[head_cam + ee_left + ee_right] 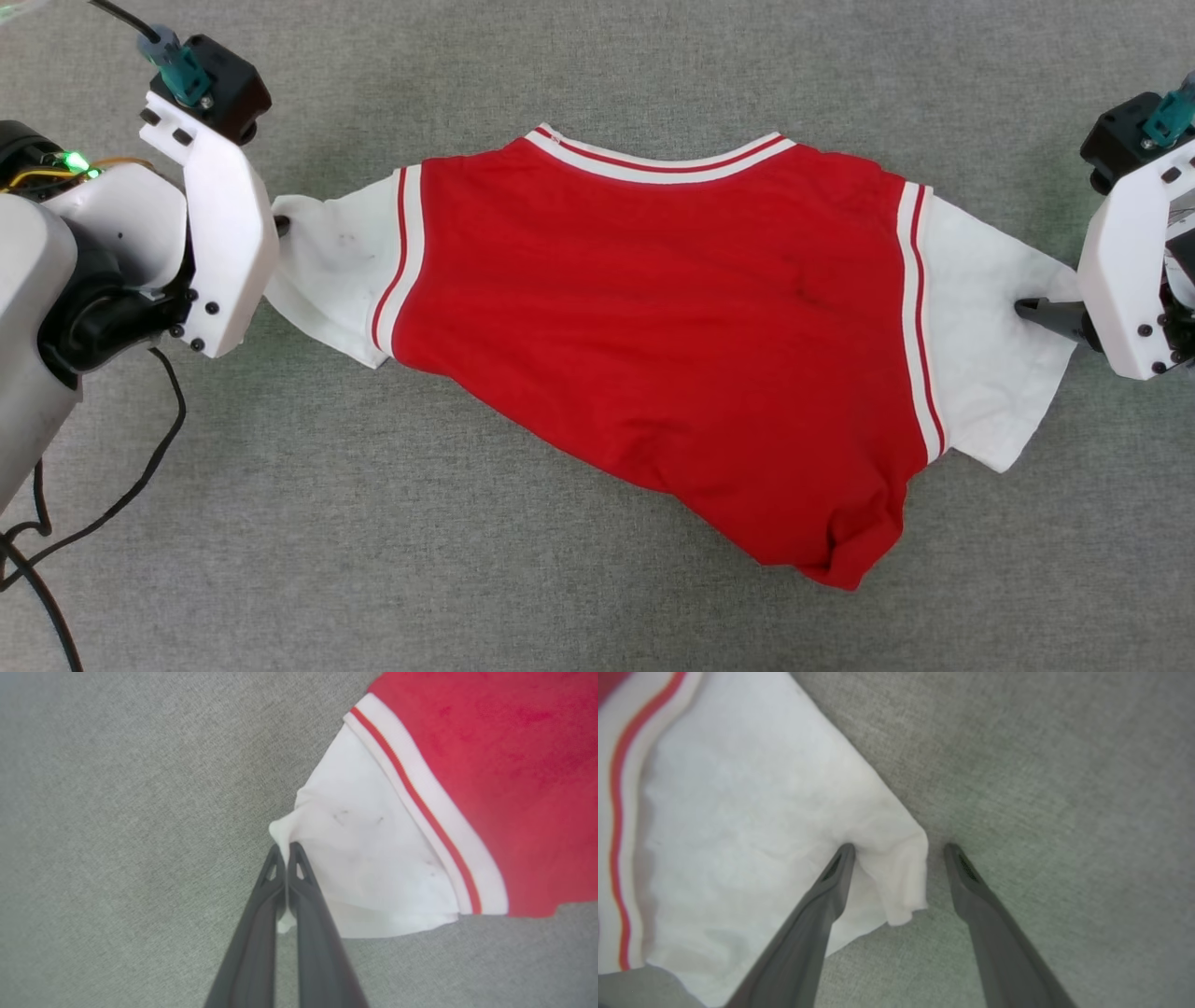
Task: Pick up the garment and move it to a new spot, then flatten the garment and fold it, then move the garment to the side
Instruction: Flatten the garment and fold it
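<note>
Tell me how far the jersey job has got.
Done: the garment lies spread across the gray surface, sleeves out. In hand: flattening. The left hand is shut on one sleeve's edge, the right hand is open with the other sleeve's corner between its fingers, and one lower corner is bunched. Left: fold it and move it aside; no fold shows yet.

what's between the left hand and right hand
The red jersey T-shirt with white sleeves, seen in the head view: the left hand is shut on one sleeve's edge, the open right hand straddles the other sleeve's corner.
</note>
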You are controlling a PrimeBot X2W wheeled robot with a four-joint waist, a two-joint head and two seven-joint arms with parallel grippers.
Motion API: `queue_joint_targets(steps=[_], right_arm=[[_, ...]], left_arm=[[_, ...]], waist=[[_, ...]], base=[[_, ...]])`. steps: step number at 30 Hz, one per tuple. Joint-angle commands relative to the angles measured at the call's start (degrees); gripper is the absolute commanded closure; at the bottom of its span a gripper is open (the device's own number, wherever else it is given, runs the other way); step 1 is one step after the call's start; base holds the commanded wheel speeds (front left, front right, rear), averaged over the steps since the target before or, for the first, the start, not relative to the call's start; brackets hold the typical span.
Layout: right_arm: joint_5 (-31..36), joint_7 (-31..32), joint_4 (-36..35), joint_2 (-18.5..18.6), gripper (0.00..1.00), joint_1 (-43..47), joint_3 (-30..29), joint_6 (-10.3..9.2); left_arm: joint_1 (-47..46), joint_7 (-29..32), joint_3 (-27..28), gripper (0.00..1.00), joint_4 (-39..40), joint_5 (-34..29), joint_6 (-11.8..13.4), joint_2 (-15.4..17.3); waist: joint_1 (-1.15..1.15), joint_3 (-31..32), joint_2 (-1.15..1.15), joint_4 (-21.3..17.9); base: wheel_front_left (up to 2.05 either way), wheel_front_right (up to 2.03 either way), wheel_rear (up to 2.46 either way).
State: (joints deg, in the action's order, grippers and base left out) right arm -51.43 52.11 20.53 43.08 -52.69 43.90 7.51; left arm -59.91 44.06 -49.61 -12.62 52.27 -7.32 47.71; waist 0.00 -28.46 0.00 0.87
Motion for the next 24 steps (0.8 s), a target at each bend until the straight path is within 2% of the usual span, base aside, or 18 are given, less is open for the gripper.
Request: queue_joint_targets(steps=[1,2,3,4,18,24], right_arm=[[-0.8,-0.7,2.1,-3.2,0.00,3.5,3.7,-0.03],[-0.9,-1.3,2.2,-3.5,0.00,3.5,4.4,-0.02],[-0.9,-2.4,2.2,-3.5,0.91,3.2,4.9,-0.02],[-1.3,-3.6,2.2,-3.6,1.00,2.9,5.1,-0.01],[-1.7,-22.8,-4.4,4.5,1.00,-3.2,5.7,-0.04],[-0.8,-29.2,-5.8,4.9,1.00,-5.0,3.7,-0.04]], left_arm=[[-0.3,-0.4,-0.1,1.00,-0.3,0.0,0.1,-0.4],[-0.1,-0.6,-0.2,1.00,-0.4,0.1,0.1,-0.5],[0.1,-0.7,-0.3,1.00,-0.6,0.1,0.1,-0.6],[0.4,-1.0,-0.3,1.00,-1.0,0.1,0.1,-0.6],[1.9,-8.7,1.7,1.00,0.7,-0.4,0.1,1.1],[0.1,-11.8,3.2,1.00,3.9,-1.4,1.0,1.0]], waist=[[0.00,-0.1,0.00,0.2],[0.00,0.0,0.00,0.1],[0.00,0.3,0.00,0.1],[0.00,0.8,0.00,0.1],[0.00,11.3,0.00,-1.2],[0.00,14.8,0.00,-1.4]], base=[[0.00,0.00,0.00],[0.00,0.00,0.00],[0.00,0.00,0.00],[0.00,0.00,0.00],[0.00,0.00,0.00],[0.00,0.00,0.00]])
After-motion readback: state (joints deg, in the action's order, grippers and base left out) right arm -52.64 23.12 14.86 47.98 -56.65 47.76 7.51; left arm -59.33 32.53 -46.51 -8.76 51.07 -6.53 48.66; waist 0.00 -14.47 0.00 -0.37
